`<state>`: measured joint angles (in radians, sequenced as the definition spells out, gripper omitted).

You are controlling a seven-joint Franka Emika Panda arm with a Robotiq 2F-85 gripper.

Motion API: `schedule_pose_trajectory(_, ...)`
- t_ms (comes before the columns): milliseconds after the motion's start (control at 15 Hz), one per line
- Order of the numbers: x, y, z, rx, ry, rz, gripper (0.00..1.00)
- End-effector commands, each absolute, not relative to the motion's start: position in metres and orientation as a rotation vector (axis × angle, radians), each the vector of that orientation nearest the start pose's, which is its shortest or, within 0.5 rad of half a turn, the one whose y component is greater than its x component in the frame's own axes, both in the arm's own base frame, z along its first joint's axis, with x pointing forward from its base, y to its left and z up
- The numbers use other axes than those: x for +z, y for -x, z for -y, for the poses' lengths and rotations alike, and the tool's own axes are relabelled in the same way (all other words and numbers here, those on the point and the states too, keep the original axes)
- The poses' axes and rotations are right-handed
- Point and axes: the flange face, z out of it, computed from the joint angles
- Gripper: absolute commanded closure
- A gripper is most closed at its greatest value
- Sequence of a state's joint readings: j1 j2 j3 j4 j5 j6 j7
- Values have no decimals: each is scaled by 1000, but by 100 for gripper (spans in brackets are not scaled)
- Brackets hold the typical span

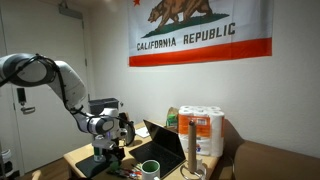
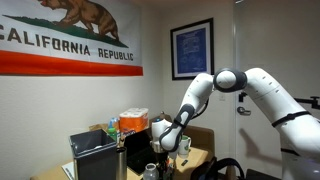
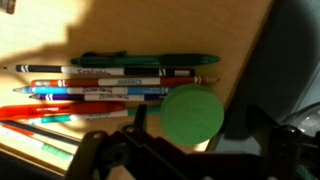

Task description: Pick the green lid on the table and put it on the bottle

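The green lid is a round bright green cap lying flat on the wooden table, just right of a row of markers. My gripper hangs straight over it, low above the table, with one dark finger on each side of the lid. The left finger stands a little apart from the lid's edge, so the jaws look open around it. In both exterior views the gripper is low over the table and in the second the lid is hidden. A greyish bottle-like shape stands near the front; I cannot tell whether it is the bottle.
Several coloured markers lie side by side left of the lid. A white green-rimmed cup, a black open laptop, a tall tan cylinder and paper towel rolls crowd the table. A flag hangs on the wall.
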<state>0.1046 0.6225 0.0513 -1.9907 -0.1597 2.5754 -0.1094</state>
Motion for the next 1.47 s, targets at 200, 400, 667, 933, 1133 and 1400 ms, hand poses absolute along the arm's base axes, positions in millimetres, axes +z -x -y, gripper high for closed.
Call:
schedule_pose_trajectory(200, 135, -606, -100, 49, 3143, 610, 41)
schedule_pose_trajectory(400, 137, -608, -100, 43, 3145, 606, 61)
schedule_pose_trajectory(667, 148, -607, -103, 41, 3146, 599, 61)
schedule_pose_trajectory(933, 180, -604, -109, 1, 3162, 604, 61)
schedule_pose_trajectory(1133, 216, -599, -116, -11, 3182, 598, 61)
schedule_pose_trajectory(1400, 269, -586, -125, -31, 3219, 597, 61)
